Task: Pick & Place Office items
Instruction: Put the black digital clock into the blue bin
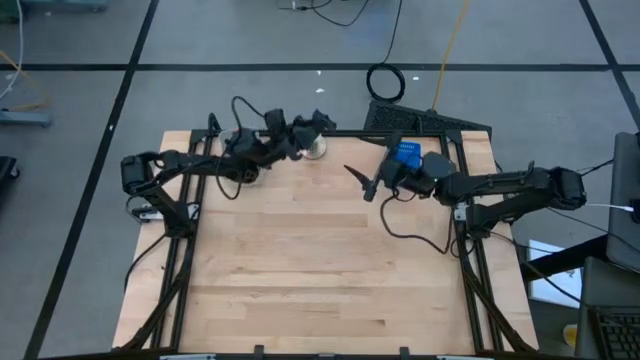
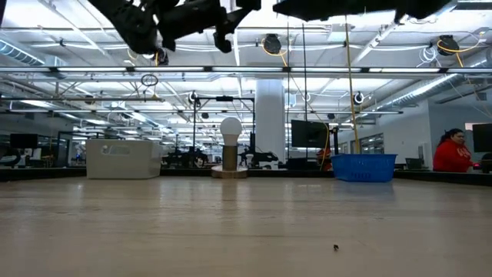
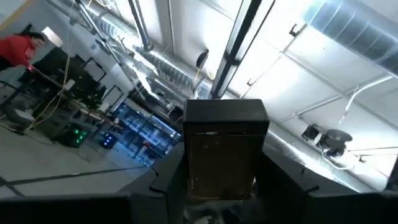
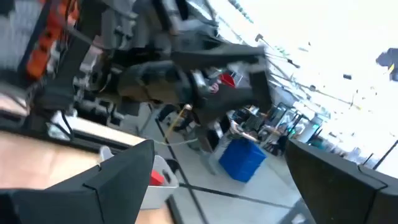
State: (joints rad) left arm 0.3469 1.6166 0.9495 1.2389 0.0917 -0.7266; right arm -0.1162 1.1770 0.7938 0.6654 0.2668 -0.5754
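Observation:
My left gripper (image 1: pixel 318 122) is raised high at the table's far edge, above the white ball on its round base (image 1: pixel 316 148), and tipped up toward the ceiling. It is shut on a dark block (image 3: pixel 225 149). My right gripper (image 1: pixel 362 182) hangs open and empty above the table's far middle, to the left of the blue tray (image 1: pixel 405 155); its two fingers (image 4: pixel 118 180) stand wide apart. A grey tray (image 4: pixel 163 180) holds a red item (image 4: pixel 157 177). The other office items are out of view. My left gripper holds the dark block between its two fingers, one on each side of the block's lower part (image 3: pixel 193 186). The block stands up past the fingers, lifted clear of the table. The places of contact are in shadow.
In the low view the grey tray (image 2: pixel 123 158), the white ball (image 2: pixel 231 146) and the blue tray (image 2: pixel 363 166) stand in a row along the far edge. The wooden tabletop (image 1: pixel 320 270) stretches in front of them. A tiny dark speck (image 2: pixel 336 247) lies near the front. A person in red (image 2: pixel 453 154) sits beyond.

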